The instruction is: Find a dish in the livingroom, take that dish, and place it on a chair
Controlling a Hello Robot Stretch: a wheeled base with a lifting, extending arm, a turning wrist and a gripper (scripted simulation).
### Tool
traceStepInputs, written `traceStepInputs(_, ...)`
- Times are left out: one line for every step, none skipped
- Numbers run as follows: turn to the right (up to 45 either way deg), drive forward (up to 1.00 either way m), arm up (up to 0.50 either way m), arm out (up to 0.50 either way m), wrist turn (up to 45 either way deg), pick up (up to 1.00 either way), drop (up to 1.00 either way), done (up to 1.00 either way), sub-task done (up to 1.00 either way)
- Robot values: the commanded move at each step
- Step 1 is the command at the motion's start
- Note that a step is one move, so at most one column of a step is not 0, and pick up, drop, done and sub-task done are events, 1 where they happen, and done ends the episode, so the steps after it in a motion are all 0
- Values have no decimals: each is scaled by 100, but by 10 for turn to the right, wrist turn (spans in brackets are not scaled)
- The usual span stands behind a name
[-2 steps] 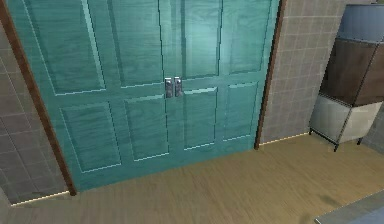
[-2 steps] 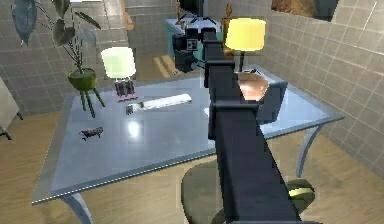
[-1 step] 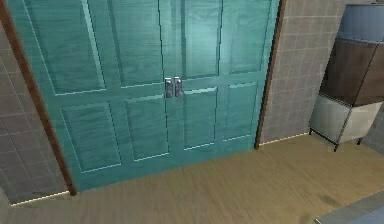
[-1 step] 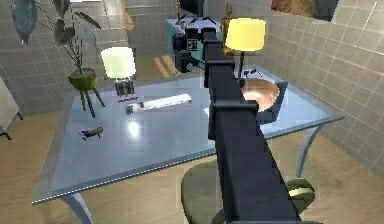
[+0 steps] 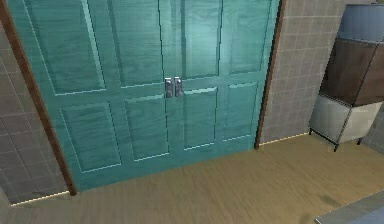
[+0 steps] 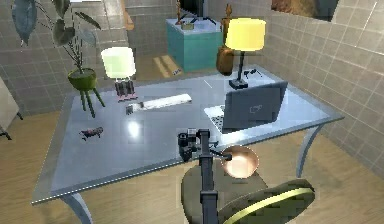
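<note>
A copper-coloured dish (image 6: 240, 160) is just beyond the near edge of the pale blue table (image 6: 120, 150), just above an olive-green chair (image 6: 250, 202) at the arm side view's bottom. The dark arm rises from the bottom edge beside the dish. My gripper (image 6: 187, 145) is a dark lump over the tabletop, just left of the dish. Its far end is hard to make out, so I cannot tell whether it holds anything.
On the table stand an open laptop (image 6: 250, 105), a yellow-shaded lamp (image 6: 245, 35), a pale lamp (image 6: 118, 62), a potted plant (image 6: 80, 75) and a white flat bar (image 6: 165, 101). Teal double doors (image 5: 150, 80) face me in the forward view, a cabinet (image 5: 350, 85) at their right.
</note>
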Motion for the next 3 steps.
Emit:
traceStepInputs(0,0,-32,0,0,0,0,0,0)
traceStepInputs(0,0,0,0,0,0,100,0,0)
traceStepInputs(0,0,10,0,0,0,0,0,0)
